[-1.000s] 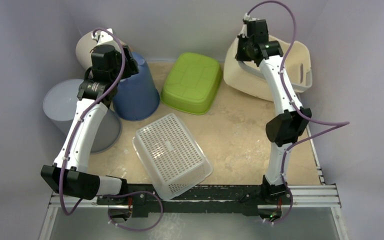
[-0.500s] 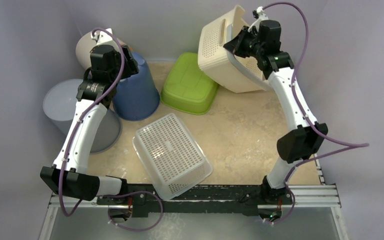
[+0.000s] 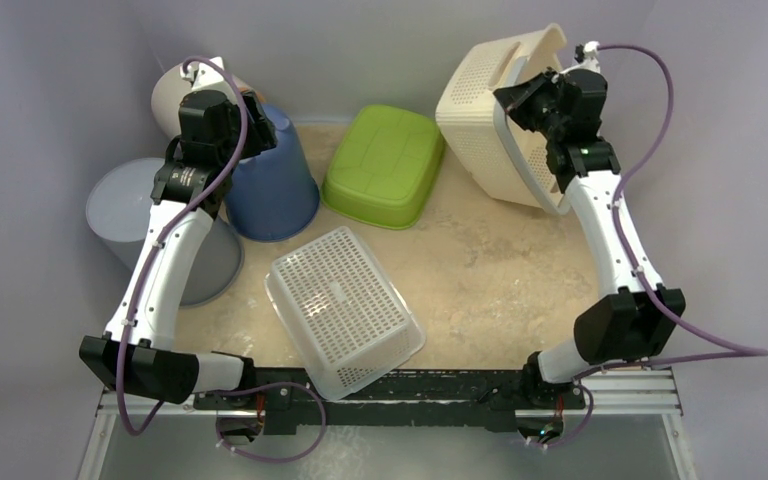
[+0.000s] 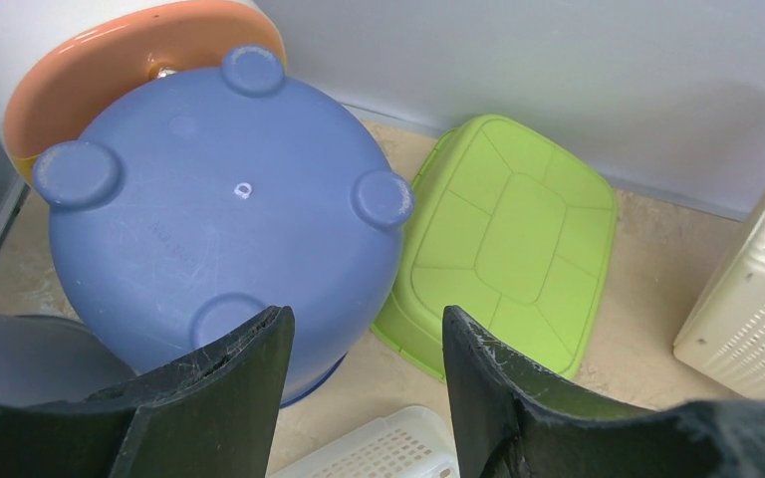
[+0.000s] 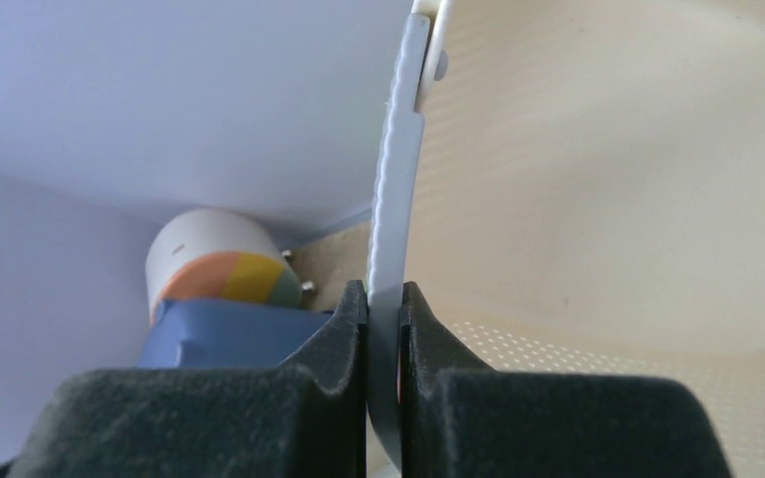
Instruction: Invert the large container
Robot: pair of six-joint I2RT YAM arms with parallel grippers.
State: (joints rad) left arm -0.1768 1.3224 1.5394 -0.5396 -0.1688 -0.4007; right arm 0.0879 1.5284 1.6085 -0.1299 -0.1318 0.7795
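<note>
The large container is a cream perforated basket [image 3: 490,110] with a grey swing handle [image 3: 528,165]. It hangs tipped on its side at the back right, its perforated bottom towards the left and its rim low at the right, above the table. My right gripper [image 3: 526,100] is shut on the handle; in the right wrist view the grey handle [image 5: 398,179] is pinched in my right gripper [image 5: 385,294], with the basket's cream inside [image 5: 608,199] to the right. My left gripper [image 4: 367,324] is open and empty, above the blue bucket; it also shows in the top view [image 3: 250,110].
An upside-down blue bucket [image 3: 275,185] stands at the back left, with a white and orange bin [image 3: 175,95] behind it and a grey bucket [image 3: 125,210] to its left. An upside-down green tub [image 3: 385,165] sits at the back centre. An upside-down white mesh basket [image 3: 345,305] lies near the front.
My right arm lifted the cream basket off the table by its handle, swung it left, then back right, tipping it onto its side. The left arm has not moved.
</note>
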